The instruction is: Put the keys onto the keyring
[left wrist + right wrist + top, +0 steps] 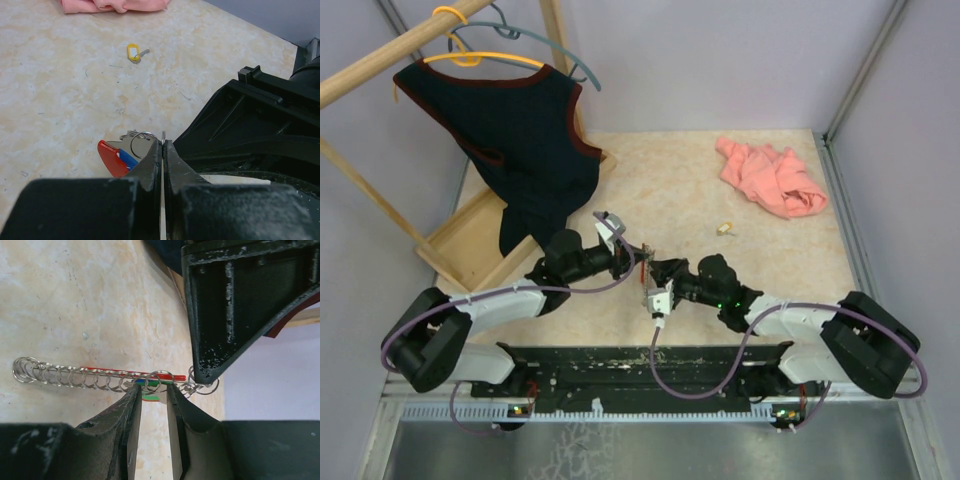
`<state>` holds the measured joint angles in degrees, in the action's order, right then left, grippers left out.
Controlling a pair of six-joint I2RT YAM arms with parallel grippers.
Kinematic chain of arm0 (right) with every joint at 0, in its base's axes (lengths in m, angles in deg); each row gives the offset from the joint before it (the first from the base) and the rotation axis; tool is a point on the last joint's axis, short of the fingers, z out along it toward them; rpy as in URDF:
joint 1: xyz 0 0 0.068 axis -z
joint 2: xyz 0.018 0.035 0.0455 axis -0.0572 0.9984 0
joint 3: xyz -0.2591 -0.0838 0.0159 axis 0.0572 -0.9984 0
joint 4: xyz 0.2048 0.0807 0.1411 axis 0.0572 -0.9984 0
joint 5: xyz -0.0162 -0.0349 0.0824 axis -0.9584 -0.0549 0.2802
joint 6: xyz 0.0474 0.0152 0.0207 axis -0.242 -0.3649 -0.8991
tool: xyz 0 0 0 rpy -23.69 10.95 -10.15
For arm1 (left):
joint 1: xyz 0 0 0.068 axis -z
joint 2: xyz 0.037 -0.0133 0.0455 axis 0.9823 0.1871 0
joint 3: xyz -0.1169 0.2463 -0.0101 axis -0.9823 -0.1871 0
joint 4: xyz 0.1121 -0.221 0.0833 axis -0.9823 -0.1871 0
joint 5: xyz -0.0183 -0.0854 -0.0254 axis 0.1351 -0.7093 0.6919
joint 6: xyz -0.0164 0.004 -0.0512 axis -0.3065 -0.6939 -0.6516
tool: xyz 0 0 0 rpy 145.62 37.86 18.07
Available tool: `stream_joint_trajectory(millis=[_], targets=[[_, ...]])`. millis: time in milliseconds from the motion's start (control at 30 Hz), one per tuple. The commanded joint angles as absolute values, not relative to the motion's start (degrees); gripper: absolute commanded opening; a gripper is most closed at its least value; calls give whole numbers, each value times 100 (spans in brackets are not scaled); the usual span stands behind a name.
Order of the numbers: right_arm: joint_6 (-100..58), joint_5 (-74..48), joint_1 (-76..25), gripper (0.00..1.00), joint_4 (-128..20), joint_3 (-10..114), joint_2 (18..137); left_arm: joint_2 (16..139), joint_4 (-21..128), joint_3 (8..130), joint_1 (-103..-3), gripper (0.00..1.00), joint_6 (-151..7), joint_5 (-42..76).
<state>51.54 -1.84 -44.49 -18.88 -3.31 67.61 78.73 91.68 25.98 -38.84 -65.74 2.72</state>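
Right claw [153,387] is half-released, its jaws straddling the keyring [75,376] with a gap showing; no firm bite yet. At its 2 o'clock the left claw [163,144] is clenched on an end ring. The chain runs out toward 9 o'clock. Best to pinch one ring squarely, clear of the coloured tags. A yellow-tagged key [133,52] lies on the bench [60,90], well apart.

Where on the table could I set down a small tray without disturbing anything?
The widest bare patch lies at the far middle, between the dark vest and the pink cloth. Another runs along the right side, nearer than the cloth and right of the yellow-tagged key. The centre is crowded: the left gripper and the right gripper meet at the keyring.
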Motion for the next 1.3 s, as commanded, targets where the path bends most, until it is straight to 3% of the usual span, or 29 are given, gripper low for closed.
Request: stream_joint_trajectory(millis=[0, 333, 733, 1100, 1267], targets=[[5471, -453, -4605, 29, -1923, -62, 6905, 7900, 9153, 2779, -3885, 0, -6553, 147], [5385, -578, -4666, 29, -1279, -193, 7043, 7929, 9154, 2788, -3887, 0, -6554, 83], [4663, -519, -4671, 0, -428, -425, 7204, 7875, 9190, 2737, -3887, 0, -6586, 159], [4111, -227, -4594, 0, -1253, -238, 6963, 7889, 9190, 2738, -3887, 0, -6570, 182], [4007, -343, -4592, 14, -1195, -360, 6862, 7867, 9190, 2735, -3887, 0, -6580, 172]])
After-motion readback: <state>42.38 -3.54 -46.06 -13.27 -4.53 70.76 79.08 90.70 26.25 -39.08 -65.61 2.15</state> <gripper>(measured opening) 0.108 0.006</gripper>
